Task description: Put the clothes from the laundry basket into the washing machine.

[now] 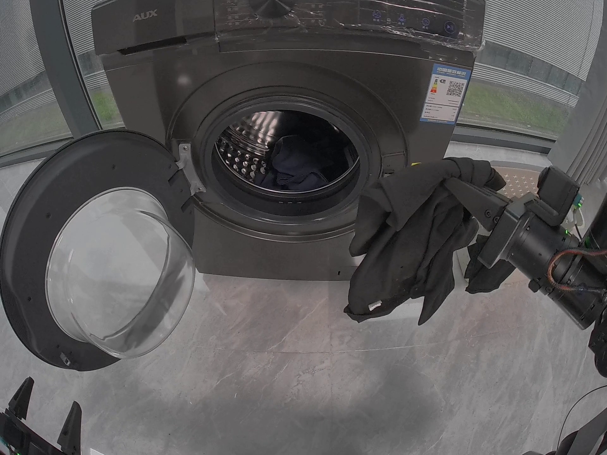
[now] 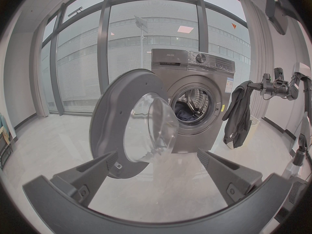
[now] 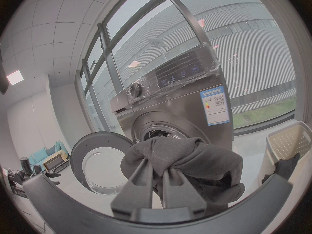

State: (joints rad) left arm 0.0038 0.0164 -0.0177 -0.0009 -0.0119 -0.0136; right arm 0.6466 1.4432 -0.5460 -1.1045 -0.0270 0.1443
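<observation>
Both jaws of your right gripper (image 3: 158,171) are pinching the black garment (image 1: 404,235) at the right edge of the open washing machine (image 1: 284,77), its wrist view showing the laundry basket (image 3: 289,140), your left gripper (image 2: 155,155) hanging open over floor.

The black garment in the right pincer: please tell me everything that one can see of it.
The black garment is soft, matte cloth, perhaps a shirt. The right pincer is shut on a bunched fold at its top; the rest hangs in loose folds, with a small white label near the lower edge. It hangs right of the opening of the washing machine, not yet inside, seemingly clear of the floor.
</observation>
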